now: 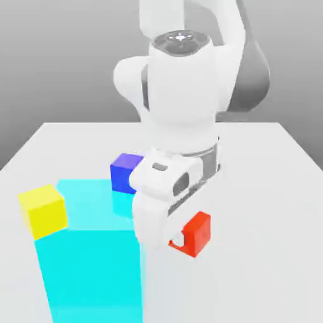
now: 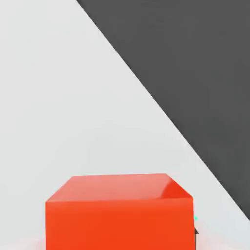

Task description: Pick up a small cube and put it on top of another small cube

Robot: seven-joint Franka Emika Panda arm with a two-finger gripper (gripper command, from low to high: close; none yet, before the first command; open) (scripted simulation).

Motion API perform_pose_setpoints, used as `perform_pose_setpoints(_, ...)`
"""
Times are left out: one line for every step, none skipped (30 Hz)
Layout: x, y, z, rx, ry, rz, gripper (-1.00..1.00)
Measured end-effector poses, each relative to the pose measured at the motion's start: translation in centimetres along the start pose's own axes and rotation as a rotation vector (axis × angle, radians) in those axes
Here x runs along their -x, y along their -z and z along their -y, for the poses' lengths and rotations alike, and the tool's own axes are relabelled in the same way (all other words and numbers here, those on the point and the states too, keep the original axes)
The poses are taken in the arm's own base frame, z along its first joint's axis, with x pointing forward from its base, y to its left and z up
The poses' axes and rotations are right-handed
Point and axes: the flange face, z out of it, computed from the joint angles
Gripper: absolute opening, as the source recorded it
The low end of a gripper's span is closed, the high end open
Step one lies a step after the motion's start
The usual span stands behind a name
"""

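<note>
Red-orange cube [image 1: 196,232] pinched between the closed fingers of the gripper [image 1: 183,238], held above the white table [image 1: 271,164], indigo cube [image 1: 125,170] seated behind, on top of a cyan block [image 1: 88,252], yellow cube [image 1: 43,210] resting at that block's corner.

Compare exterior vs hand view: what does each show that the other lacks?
Exterior alone: the white arm, blue-violet cube, yellow cube and big cyan block. Hand view alone: a close-up of the red-orange cube. Both: the red-orange cube and white table.
</note>
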Motion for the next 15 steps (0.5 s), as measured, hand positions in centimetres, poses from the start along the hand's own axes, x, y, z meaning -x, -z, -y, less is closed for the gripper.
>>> perform_pose_setpoints(0.5,1.2,-0.3,0.0,-0.004,0.0,-1.0)
perform_pose_setpoints(1.1,2.4,-0.6,0.002,-0.009,-0.001,-1.0)
perform_pose_setpoints(1.7,3.5,-1.0,0.004,-0.015,-0.002,-1.0)
perform_pose_setpoints(2.4,4.6,-1.4,0.007,-0.023,-0.003,-1.0)
perform_pose_setpoints(3.1,5.8,-1.9,0.012,-0.031,-0.004,-1.0)
perform_pose_setpoints(3.9,6.8,-2.3,0.017,-0.04,-0.005,-1.0)
perform_pose_setpoints(4.6,7.9,-2.8,0.024,-0.049,-0.007,-1.0)
perform_pose_setpoints(5.5,9.0,-3.2,0.031,-0.06,-0.009,-1.0)
perform_pose_setpoints(6.3,10.0,-3.7,0.04,-0.071,-0.01,-1.0)
perform_pose_setpoints(7.2,11.0,-4.2,0.049,-0.083,-0.012,-1.0)
perform_pose_setpoints(8.2,11.9,-4.6,0.059,-0.096,-0.014,-1.0)
perform_pose_setpoints(9.1,12.8,-5.1,0.069,-0.109,-0.017,-1.0)
perform_pose_setpoints(9.5,12.5,-5.4,0.075,-0.117,-0.018,-1.0)
perform_pose_setpoints(9.7,11.5,-5.6,0.078,-0.12,-0.018,-1.0)
perform_pose_setpoints(9.8,10.3,-5.8,0.08,-0.122,-0.018,-1.0)
